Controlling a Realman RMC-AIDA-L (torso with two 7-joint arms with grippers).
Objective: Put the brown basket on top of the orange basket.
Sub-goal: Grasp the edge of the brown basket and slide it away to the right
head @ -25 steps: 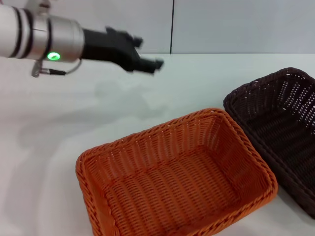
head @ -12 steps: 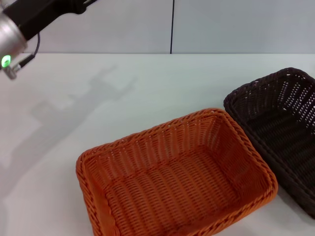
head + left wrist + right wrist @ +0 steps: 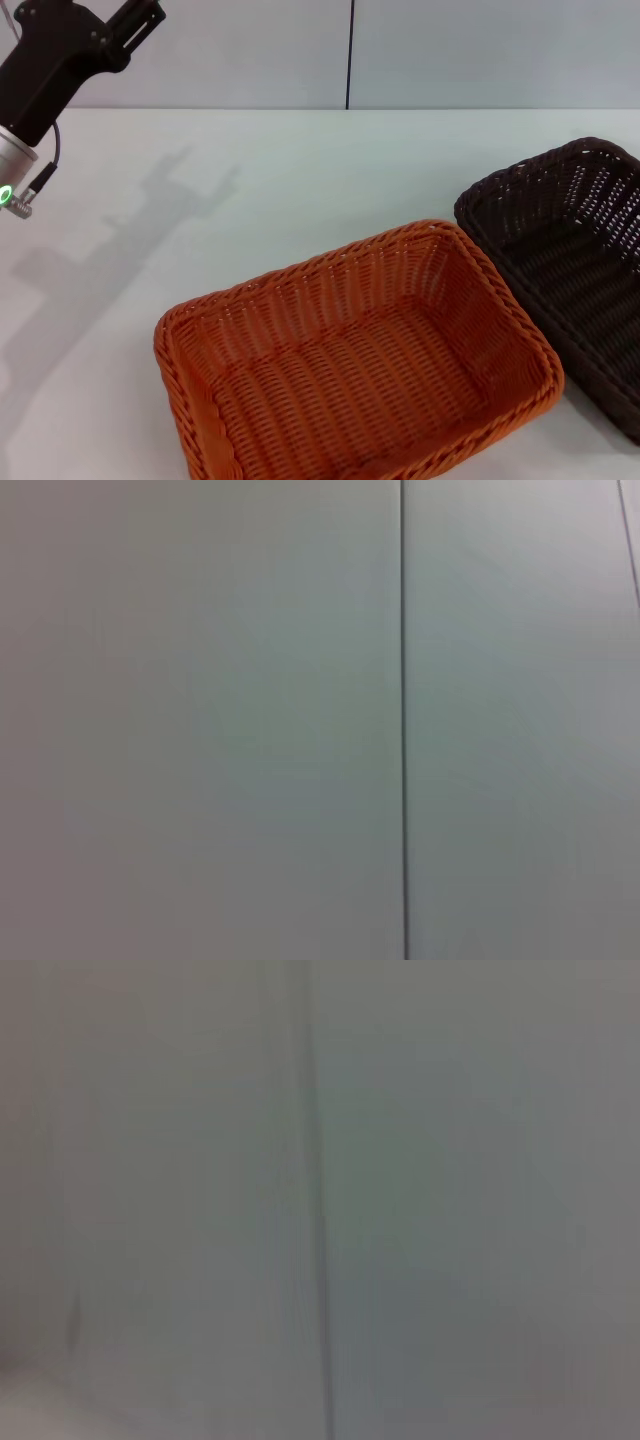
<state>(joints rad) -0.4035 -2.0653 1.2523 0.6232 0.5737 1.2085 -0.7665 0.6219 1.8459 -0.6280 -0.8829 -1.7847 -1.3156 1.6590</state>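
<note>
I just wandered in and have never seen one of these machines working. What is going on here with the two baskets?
Nothing is being handled right now. The orange basket sits empty on the white table, and the brown basket sits beside it on the robot's right, close against it; whether the rims touch is unclear. The brown one is meant to go on top of the orange one, which has not happened. The left gripper is raised at the far left, holding nothing. The right arm is out of sight.

The left arm is now lifted away from above the desk (image 3: pixel 300 170) to the far left corner. Its pincer (image 3: pixel 135 20) points upward, high against the wall, and its shadow lies further right.
</note>
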